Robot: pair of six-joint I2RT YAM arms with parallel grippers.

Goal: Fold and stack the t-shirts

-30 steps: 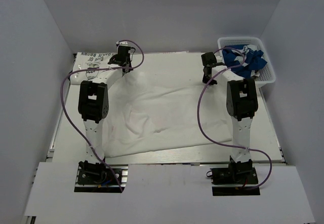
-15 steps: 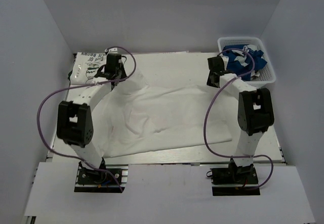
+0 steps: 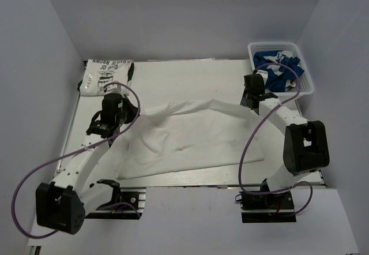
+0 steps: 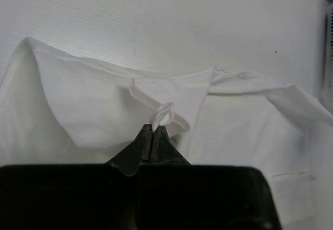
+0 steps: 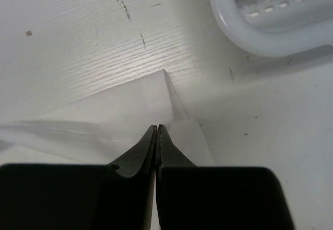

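Two black two-finger tools are each closed on the same garment. The left gripper [image 4: 152, 128] has its tips pressed together on a small curled loop of hem from the plain white cloth t-shirt [image 4: 78, 102], and the fabric falls away from that pinch in soft folds. The right gripper [image 5: 157, 128] has its tips together too, clamped on a flat corner of the same shirt, where a crisp folded edge shows just beyond the fingers.

From above, the shirt's far edge runs raised between the two grippers, the left one over the left-middle of the table and the right one toward the far right. The rest of the shirt lies spread and wrinkled on the white ribbed tabletop [image 3: 190, 73], reaching toward the near edge.

Just beyond the right gripper, in the far right corner, stands a white plastic mesh basket [image 3: 307, 89] holding crumpled royal blue t-shirts with white marks [image 3: 277, 67]. In the far left corner, well apart from the held shirt, a folded white t-shirt with green print and lettering [image 3: 106, 76] lies flat on the table.
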